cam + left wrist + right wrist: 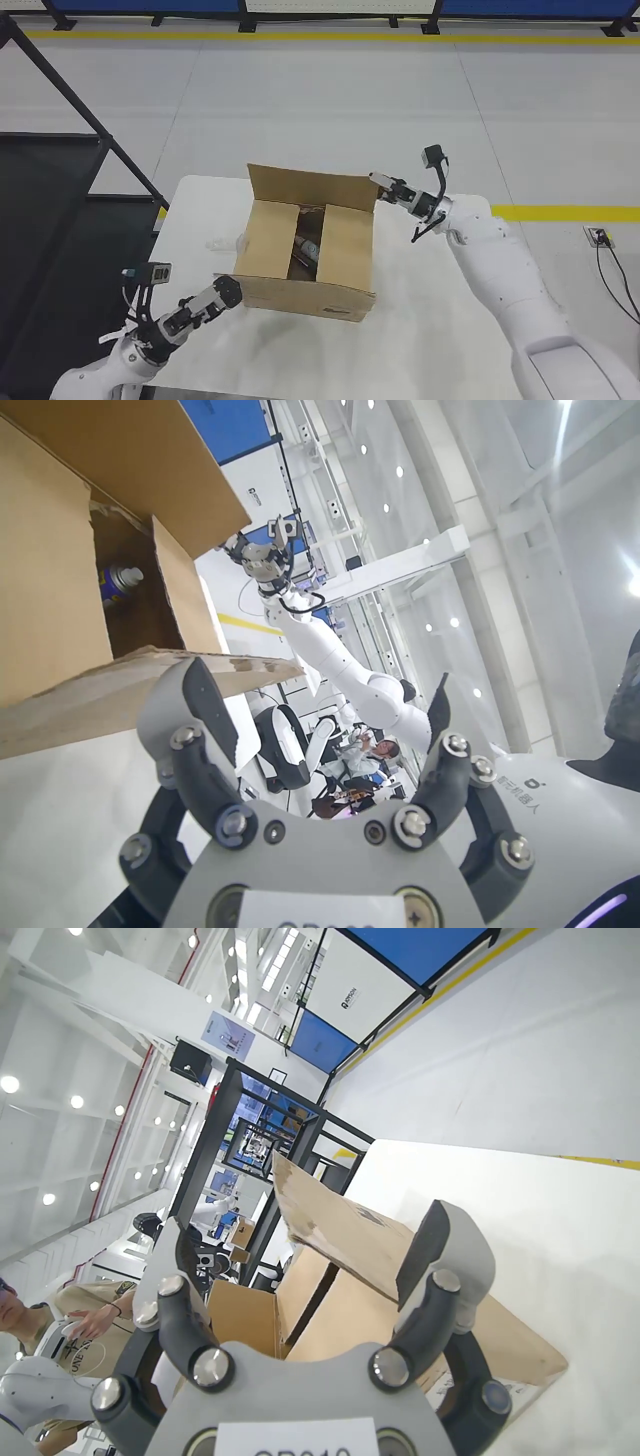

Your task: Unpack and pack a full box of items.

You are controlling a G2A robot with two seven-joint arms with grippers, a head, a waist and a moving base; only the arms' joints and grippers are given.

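The left end effector (325, 710) is seen wide open, nothing held between its fingers (210, 705); one finger is set just against the torn edge of the near flap (125, 685), though contact cannot be confirmed. In the top view this end effector is placed at the near left corner of the cardboard box (265, 240), well above the white surface (420, 330). The box is stood near the middle of the surface with its top open: two side flaps are partly folded inward, and a gap is left between them. Through that gap a spray can (117, 582) with a white cap is seen lying inside; other contents are too dark to identify. The far flap (310, 187) is raised upright. The right end effector (305, 1253) is spread wide at the right-hand corner of that far flap; the flap's corner is framed between its open fingers, unclamped, close to one pad.
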